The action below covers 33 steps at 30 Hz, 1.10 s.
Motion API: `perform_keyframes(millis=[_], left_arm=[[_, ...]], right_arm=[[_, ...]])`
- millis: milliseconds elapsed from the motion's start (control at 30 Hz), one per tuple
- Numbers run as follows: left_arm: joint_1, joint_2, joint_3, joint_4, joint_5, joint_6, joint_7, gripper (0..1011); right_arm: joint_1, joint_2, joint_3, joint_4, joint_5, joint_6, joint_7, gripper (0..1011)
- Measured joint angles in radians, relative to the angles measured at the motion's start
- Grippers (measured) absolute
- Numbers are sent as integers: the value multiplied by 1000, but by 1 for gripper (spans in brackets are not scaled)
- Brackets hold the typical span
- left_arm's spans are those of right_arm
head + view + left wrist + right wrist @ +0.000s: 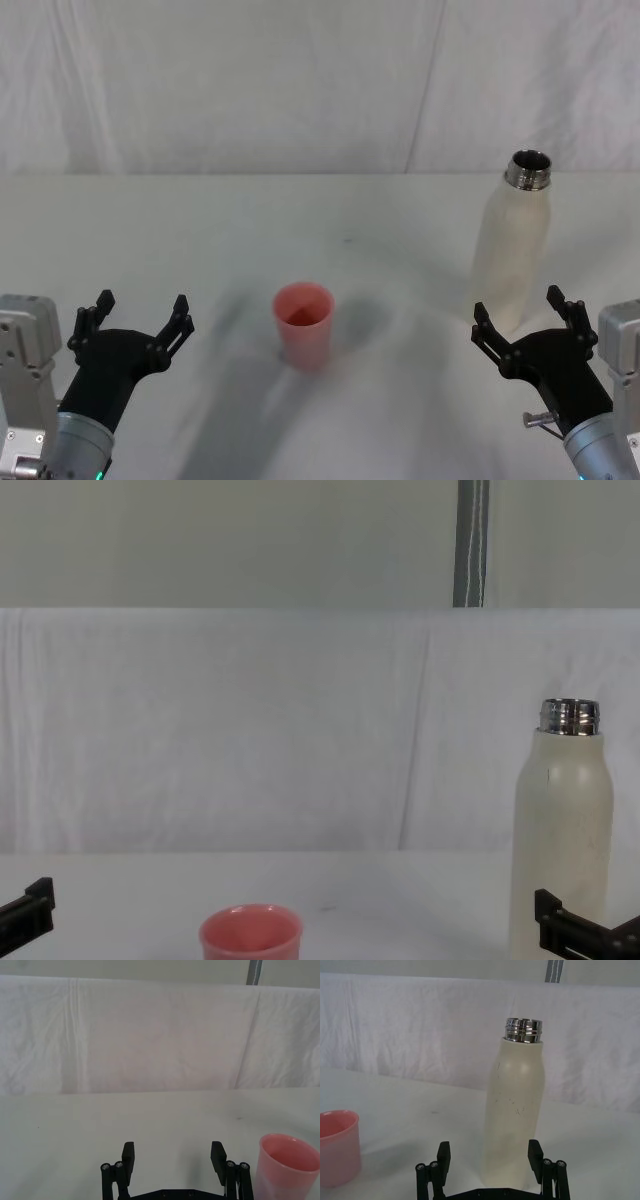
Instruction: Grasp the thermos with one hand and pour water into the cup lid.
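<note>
Head view: nearest the robot, the left tool (137, 315) is held low at the left with its black fingers spread, empty. The right tool (525, 310) is likewise spread, just before the tall cream-white cylindrical thermos (512, 245), not touching it. The small round pink plastic cup lid (303, 325) is set upright between both tools on the white surface (300, 225). Farther back, the thermos's shiny steel neck is uncapped

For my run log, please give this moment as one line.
right gripper: open, near cream-white steel-necked thermos | left gripper: open, idle | pink plastic cup lid: upright
</note>
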State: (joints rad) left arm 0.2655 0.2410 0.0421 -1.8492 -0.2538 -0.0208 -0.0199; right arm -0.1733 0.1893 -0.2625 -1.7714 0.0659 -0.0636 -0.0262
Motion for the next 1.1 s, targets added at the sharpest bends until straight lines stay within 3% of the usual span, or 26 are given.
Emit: perform_keyframes(millis=[1100], left_arm=[[0,0,0,0,0,0,0,1001]], right_arm=[[0,0,0,0,0,0,0,1001]])
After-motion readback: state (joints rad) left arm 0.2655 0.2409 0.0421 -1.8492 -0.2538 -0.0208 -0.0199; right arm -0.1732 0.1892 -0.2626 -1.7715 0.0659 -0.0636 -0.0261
